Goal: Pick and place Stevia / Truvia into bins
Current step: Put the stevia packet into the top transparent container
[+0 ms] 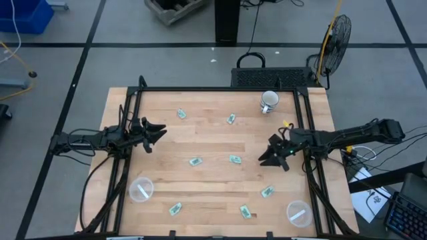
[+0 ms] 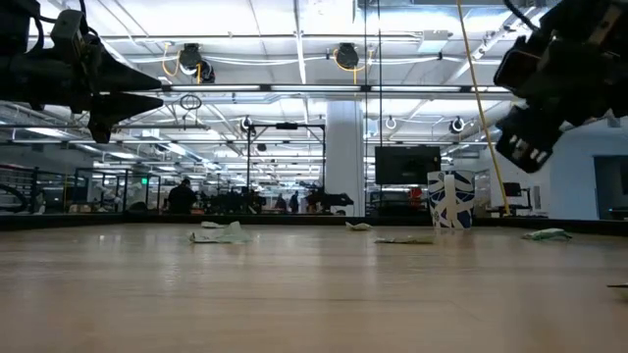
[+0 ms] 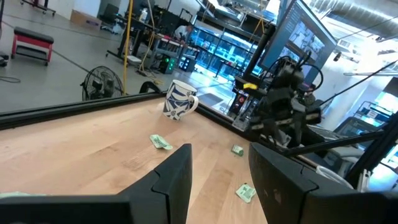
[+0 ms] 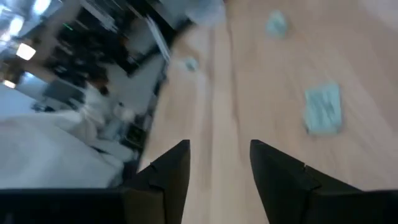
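Several pale green Stevia / Truvia sachets lie flat across the wooden table, among them one at mid-table (image 1: 195,161), another beside it (image 1: 235,159) and one nearer the front (image 1: 267,192). One clear bin (image 1: 141,189) stands at the front left and a second bin (image 1: 299,213) at the front right. My left gripper (image 1: 161,131) hovers open over the table's left side, empty (image 3: 219,155). My right gripper (image 1: 265,155) hangs open above the right side, close to the middle sachets, with a sachet (image 4: 323,109) ahead of its fingers and nothing between them (image 4: 219,149).
A white mug with a blue pattern (image 1: 269,101) stands at the back right of the table (image 1: 213,137), also seen in the low view (image 2: 449,201). Black frame rails run along both table sides. A fan (image 1: 337,33) stands on the floor behind.
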You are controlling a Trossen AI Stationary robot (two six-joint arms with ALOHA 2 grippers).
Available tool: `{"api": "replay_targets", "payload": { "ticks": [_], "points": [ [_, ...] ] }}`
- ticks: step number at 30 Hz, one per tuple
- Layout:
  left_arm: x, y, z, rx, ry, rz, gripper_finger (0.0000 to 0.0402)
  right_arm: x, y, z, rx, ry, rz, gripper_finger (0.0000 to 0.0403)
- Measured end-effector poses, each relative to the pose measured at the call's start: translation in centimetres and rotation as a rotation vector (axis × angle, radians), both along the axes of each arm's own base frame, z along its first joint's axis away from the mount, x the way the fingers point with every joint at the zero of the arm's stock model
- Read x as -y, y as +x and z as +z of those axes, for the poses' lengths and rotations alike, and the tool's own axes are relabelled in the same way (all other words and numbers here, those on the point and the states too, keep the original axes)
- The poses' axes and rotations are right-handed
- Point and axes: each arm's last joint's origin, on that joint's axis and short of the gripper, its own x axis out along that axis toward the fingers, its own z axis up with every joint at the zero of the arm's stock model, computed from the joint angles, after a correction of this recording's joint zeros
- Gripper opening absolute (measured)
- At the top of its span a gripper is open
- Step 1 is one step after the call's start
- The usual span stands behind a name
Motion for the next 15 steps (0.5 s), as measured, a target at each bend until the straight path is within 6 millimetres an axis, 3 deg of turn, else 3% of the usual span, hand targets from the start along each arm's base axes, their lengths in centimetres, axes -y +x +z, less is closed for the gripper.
{"api": "replay_targets", "payload": {
  "ticks": [12,15],
  "points": [
    [0.09,0.49,-0.31,-0.075,0.103,-0.029,0.0163,0.03,0.01,0.0,0.055,-0.088,0.016,0.0137],
    [0.01,0.92,0.38,-0.111,0.075,-0.001,0.0163,0.34,0.15,0.12,0.071,-0.133,-0.088,0.0139]
  ]
}}
